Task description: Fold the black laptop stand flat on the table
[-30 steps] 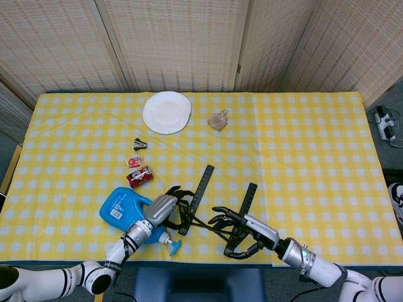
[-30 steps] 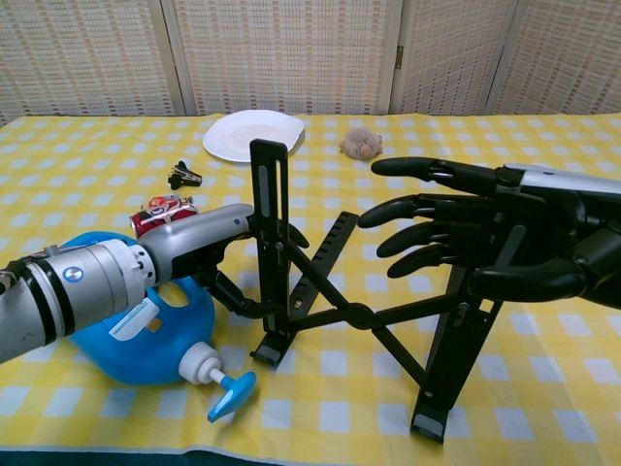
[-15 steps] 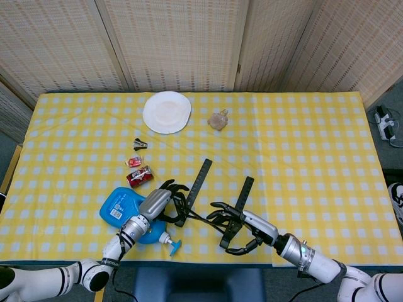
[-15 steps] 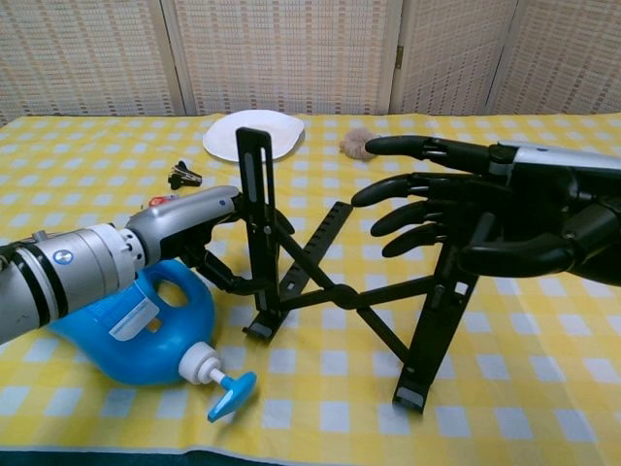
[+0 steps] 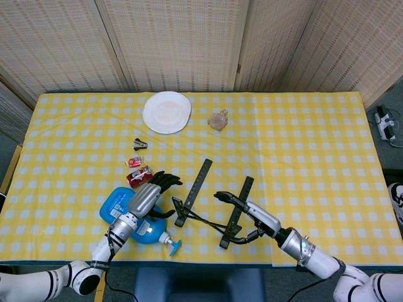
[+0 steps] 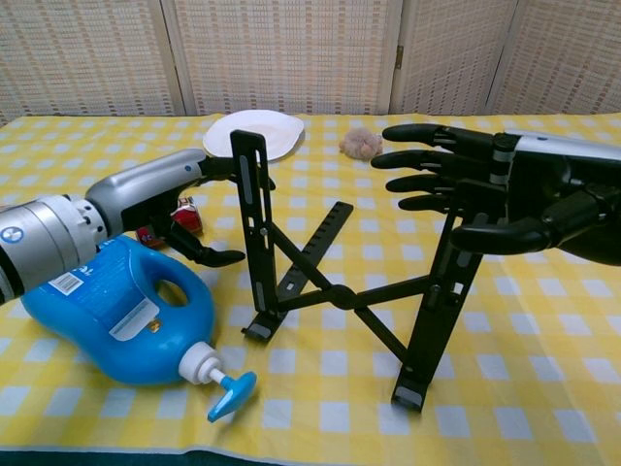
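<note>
The black laptop stand stands open on the yellow checked table, its crossed bars forming an X between two tilted uprights. My left hand hovers just left of the left upright with its fingers spread, holding nothing. My right hand is at the top of the right upright. Its fingers stretch out straight behind the bar and the thumb lies across the front. I see no firm grip on the bar.
A blue pump bottle lies under my left forearm near the front edge. A red packet, a small black clip, a white plate and a brownish lump lie farther back.
My left hand has let go of the left upright and drawn back to the left. The right hand's fingers have straightened. The stand has shifted a little away from the front edge.
</note>
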You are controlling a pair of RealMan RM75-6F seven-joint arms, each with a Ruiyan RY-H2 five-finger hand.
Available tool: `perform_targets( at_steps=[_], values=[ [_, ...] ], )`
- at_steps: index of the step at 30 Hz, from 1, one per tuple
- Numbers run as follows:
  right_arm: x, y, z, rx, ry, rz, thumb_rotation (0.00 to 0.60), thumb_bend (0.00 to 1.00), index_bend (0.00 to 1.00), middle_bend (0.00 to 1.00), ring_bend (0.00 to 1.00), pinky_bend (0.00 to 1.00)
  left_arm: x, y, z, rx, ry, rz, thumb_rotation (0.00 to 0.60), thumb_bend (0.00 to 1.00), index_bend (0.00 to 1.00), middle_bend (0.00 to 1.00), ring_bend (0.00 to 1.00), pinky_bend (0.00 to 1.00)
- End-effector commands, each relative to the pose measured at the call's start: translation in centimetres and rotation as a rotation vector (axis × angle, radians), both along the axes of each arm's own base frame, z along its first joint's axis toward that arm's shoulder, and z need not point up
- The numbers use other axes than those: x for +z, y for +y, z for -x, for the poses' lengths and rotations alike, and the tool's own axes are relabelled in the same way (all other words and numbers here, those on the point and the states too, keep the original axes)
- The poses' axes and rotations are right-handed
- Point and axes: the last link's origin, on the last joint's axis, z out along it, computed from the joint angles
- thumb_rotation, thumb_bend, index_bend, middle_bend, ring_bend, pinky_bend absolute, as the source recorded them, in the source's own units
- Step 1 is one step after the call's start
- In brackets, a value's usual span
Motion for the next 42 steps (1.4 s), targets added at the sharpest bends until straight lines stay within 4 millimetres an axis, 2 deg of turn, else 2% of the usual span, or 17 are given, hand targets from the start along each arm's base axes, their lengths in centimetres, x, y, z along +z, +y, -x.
perform_targets(
  at_steps=[1,8,19,25,30,33,38,40,42],
  values=[
    [-0.2,-0.4,0.1,-0.017,0.012,0.018,0.600,0.27,0.00,0.06,0.04,0.01,0.9,0.1,0.3,-0.005,0.006,-0.035,0.600,0.28,0.24,0.18,0.12,0.00],
    [-0.5,-1.3,0.7,-0.061,0.038,0.053,0.600,0.27,0.00,0.03,0.02,0.00,2.2,0.4,0.9,-0.009,0.024,-0.087,0.600,0.27,0.23,0.18,0.11,0.00],
    [-0.3,-2.1,2.4,-0.129,0.099,0.133,0.600,0.27,0.00,0.00,0.00,0.00,2.7,0.5,1.0,-0.015,0.039,-0.099,0.600,0.27,0.22,0.17,0.11,0.00],
    [1.1,-2.6,3.9,-0.268,0.044,0.247,0.600,0.27,0.00,0.00,0.00,0.00,3.3,0.6,0.9,-0.024,0.031,-0.124,0.600,0.27,0.22,0.17,0.11,0.00],
    [3.5,-2.6,5.3,-0.342,0.009,0.446,0.600,0.27,0.00,0.00,0.00,0.00,4.2,0.8,1.1,-0.028,0.031,-0.143,0.600,0.27,0.21,0.17,0.11,0.00],
    [4.8,-1.9,5.6,-0.278,0.073,0.590,0.600,0.27,0.00,0.00,0.00,0.00,4.6,1.2,1.2,-0.044,0.051,-0.153,0.600,0.27,0.21,0.17,0.11,0.00],
    [5.7,-0.2,4.8,-0.053,0.250,0.660,0.600,0.27,0.00,0.00,0.01,0.00,4.8,2.5,0.7,-0.090,0.115,-0.178,0.600,0.26,0.21,0.17,0.11,0.00],
    [5.7,0.1,4.3,0.020,0.324,0.687,0.600,0.27,0.00,0.04,0.04,0.00,4.7,3.2,0.5,-0.108,0.144,-0.188,0.600,0.26,0.21,0.17,0.11,0.00],
    [5.3,0.6,3.8,0.105,0.416,0.717,0.600,0.27,0.00,0.14,0.11,0.02,4.4,3.9,0.2,-0.131,0.184,-0.196,0.600,0.25,0.21,0.17,0.11,0.00]
  ],
)
